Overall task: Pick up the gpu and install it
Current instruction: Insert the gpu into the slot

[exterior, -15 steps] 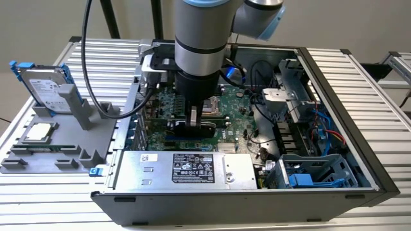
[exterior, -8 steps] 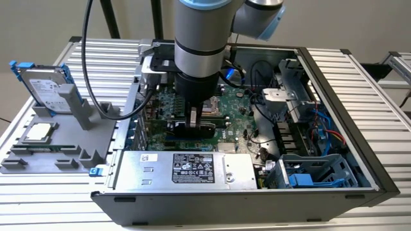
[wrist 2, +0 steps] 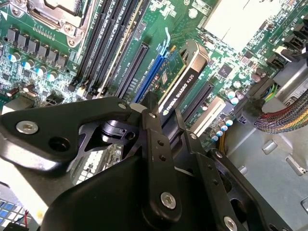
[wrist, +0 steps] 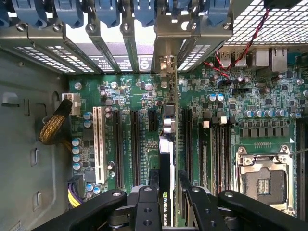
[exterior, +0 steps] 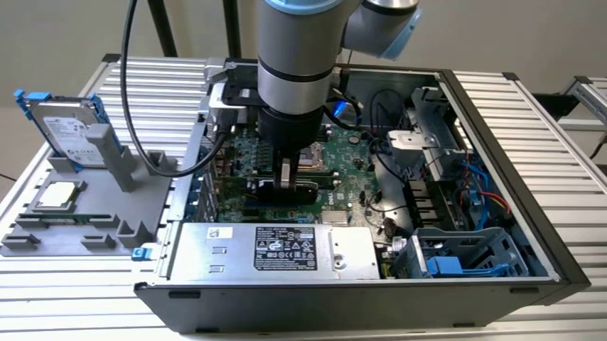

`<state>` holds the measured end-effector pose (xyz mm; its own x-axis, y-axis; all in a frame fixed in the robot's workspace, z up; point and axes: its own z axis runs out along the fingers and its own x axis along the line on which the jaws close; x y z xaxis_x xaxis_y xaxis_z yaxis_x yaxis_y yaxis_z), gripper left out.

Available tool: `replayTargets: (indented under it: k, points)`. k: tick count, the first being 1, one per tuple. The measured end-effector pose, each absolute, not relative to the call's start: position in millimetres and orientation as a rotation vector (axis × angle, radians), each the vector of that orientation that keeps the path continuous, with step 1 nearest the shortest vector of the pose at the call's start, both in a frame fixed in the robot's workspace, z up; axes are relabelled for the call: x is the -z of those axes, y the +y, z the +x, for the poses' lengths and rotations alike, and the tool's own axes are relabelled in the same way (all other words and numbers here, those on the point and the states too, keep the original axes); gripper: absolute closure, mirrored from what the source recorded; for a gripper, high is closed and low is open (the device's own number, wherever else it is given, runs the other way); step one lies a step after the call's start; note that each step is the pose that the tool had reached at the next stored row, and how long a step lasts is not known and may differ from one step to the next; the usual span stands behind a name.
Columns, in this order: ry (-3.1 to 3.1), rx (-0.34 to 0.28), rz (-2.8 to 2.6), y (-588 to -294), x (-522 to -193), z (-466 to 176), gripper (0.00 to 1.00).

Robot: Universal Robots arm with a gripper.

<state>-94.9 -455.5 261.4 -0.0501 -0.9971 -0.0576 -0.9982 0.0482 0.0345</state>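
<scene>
Gripper is clamped on the gpu, fingers pinched in on the card's upper edge, and the whole thing is down inside the open computer case, standing on edge over the motherboard. In both wrist views the card lines up along one of the long expansion slots near the middle of the board, with a blue slot right beside it. Its metal end points at the rear wall of the case, where the slot covers sit. Can't tell whether the edge connector is actually in the slot yet or just sitting above it, since the card's own body hides the contact line.

Stuff that could go sideways, as I see it:

- If the card is a hair off to the side, pressing down would jam the connector against the slot wall or the neighbouring slot instead of seating it.
- The bracket end has to drop into its gap at the rear wall. If it catches on the metal there, the card would tilt and only one end would go in.
- The grip is only on the top edge, so any tilt could let the card pivot between the fingers.

Power supply sits along the case's near edge, well clear of the arm.
</scene>
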Motion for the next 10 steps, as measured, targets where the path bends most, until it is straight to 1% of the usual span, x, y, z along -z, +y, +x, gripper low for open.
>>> replayTargets:
  k: [10]
  points:
    - [2.261, -0.101, -2.153, -455.3, -261.4, -95.2, 1.00]
